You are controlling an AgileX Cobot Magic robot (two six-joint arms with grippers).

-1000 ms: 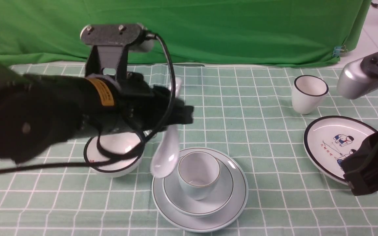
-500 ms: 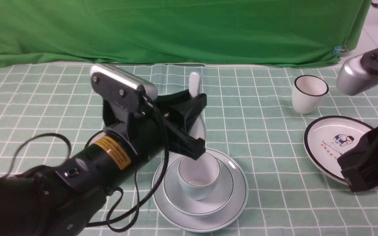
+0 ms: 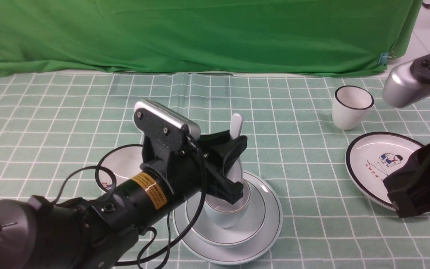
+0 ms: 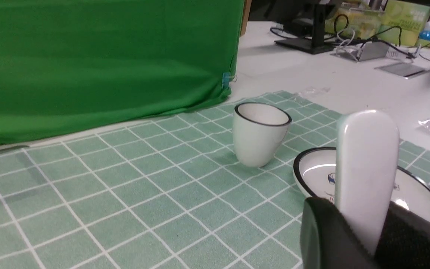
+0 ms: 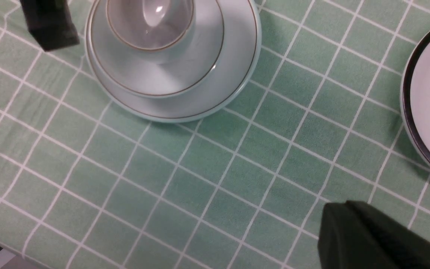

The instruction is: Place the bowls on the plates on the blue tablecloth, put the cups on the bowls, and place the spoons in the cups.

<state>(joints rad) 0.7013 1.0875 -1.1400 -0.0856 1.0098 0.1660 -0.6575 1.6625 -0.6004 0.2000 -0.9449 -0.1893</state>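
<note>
Front view: the left gripper is pinching the spoon by its handle, jaws narrow, holding it upright so the scoop is pointing down into the blue-grey cup. Left wrist view: the handle is sticking up between the jaws. Right wrist view: the scoop is sitting inside that cup, and the right gripper is hanging closed and empty, well off from the cup, probably for clearance.
</note>
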